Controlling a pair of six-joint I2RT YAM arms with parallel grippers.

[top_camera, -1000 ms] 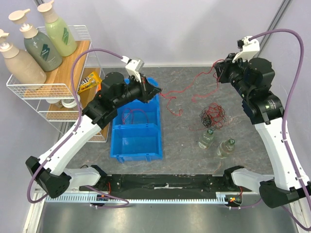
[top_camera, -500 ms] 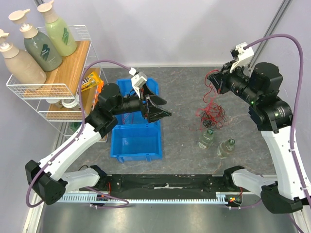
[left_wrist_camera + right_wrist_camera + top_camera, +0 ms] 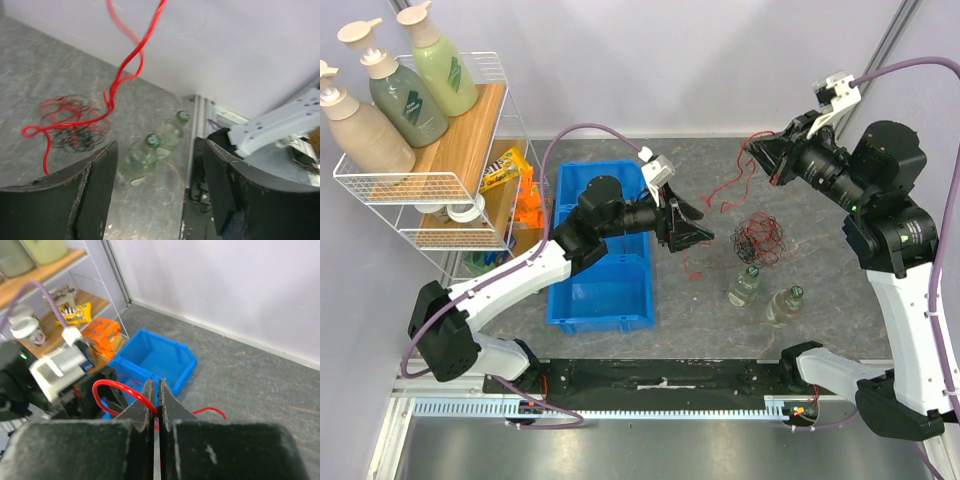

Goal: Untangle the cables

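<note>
R gripper (image 3: 155, 386), up high at back right, has its fingers pressed together on a red cable (image 3: 114, 87). From that pinch the strand drops down & left to the table (image 3: 680, 165), passing right in front of the L gripper (image 3: 692, 228), whose fingers are spread w/ nothing between. The red-and-black tangle (image 3: 758, 238) lies on the table btwn the two arms, near two plastic bottles (image 3: 745, 285). L is closer to the hanging strand, so prob. it grabs there.
</note>
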